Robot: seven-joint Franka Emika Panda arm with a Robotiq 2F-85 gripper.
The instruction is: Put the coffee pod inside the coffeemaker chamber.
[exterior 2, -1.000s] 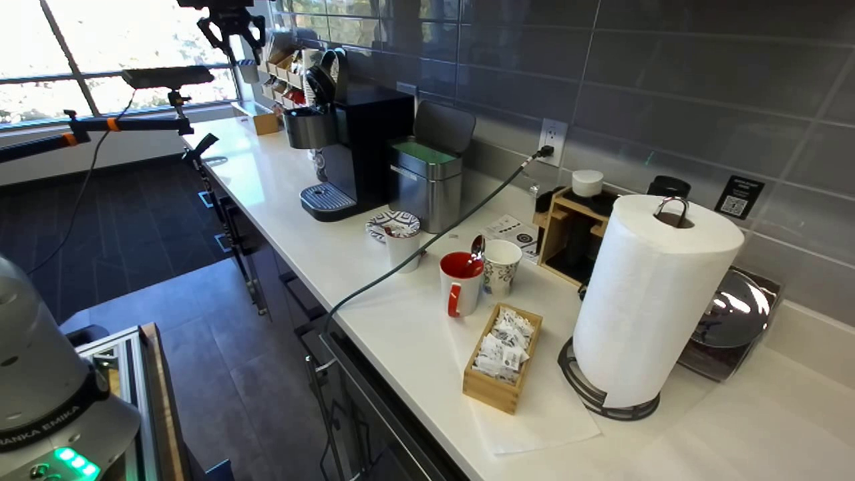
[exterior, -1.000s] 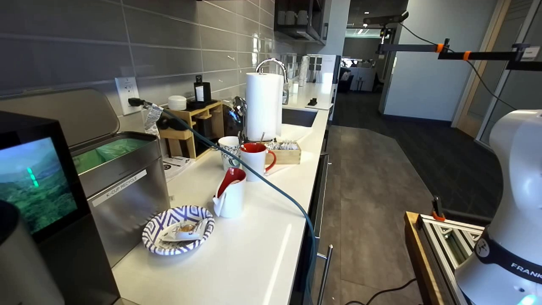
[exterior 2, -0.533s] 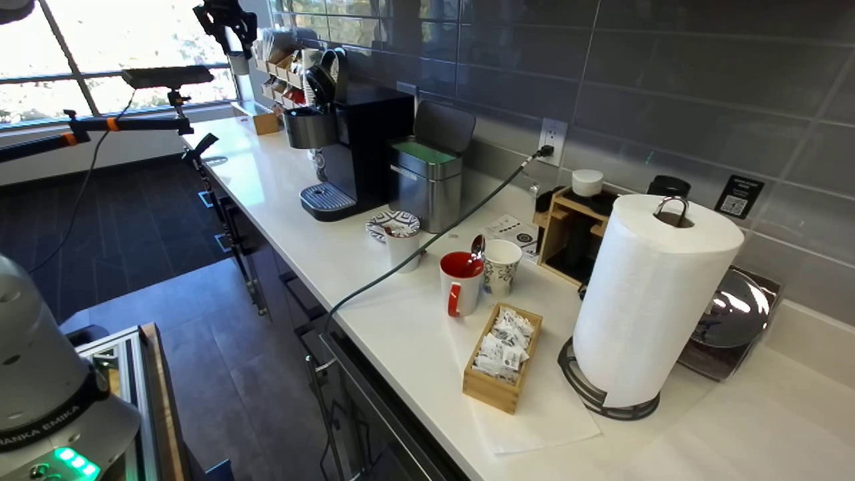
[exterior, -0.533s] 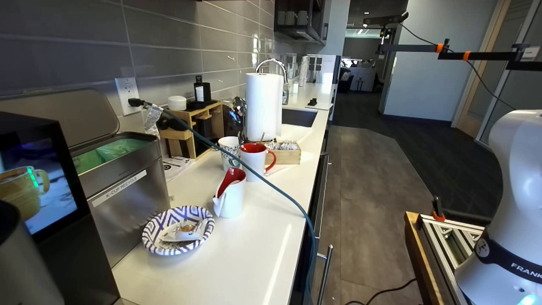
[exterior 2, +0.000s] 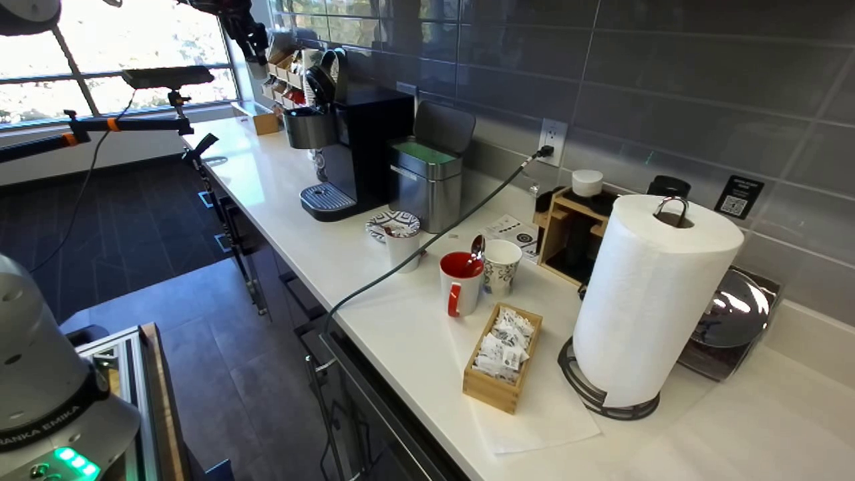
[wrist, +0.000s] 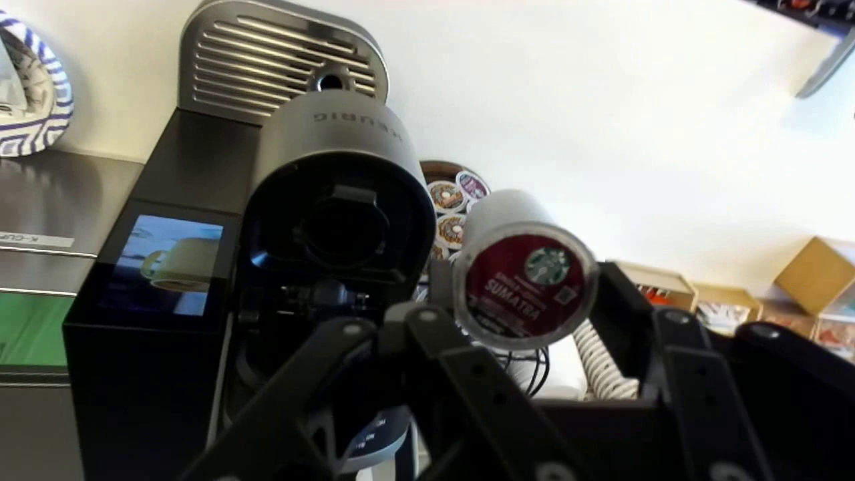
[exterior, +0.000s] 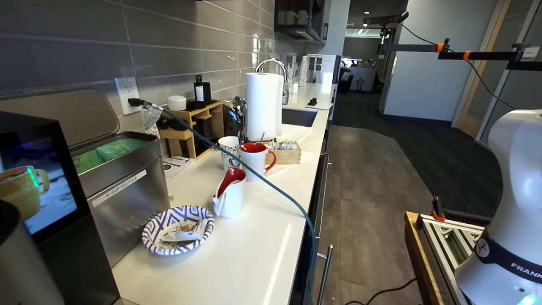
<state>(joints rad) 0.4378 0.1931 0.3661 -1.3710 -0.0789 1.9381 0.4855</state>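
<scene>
the fingers (wrist: pixel 624 317) hold the coffee pod (wrist: pixel 524 287) by its sides, not yet over the open coffeemaker chamber (wrist: pixel 344 230); best to centre it, level, then lower gently.

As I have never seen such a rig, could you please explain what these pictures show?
The white machine is a robot arm with a two-fingered gripper. Two views are taken from outside it, along a counter; the wrist view, from behind the gripper, looks down on the coffeemaker, whose chamber stands open. The gripper holds a coffee pod with a dark red top. On the counter are a patterned bowl, a red-handled mug, a wooden box of packets and a paper towel roll.
</scene>
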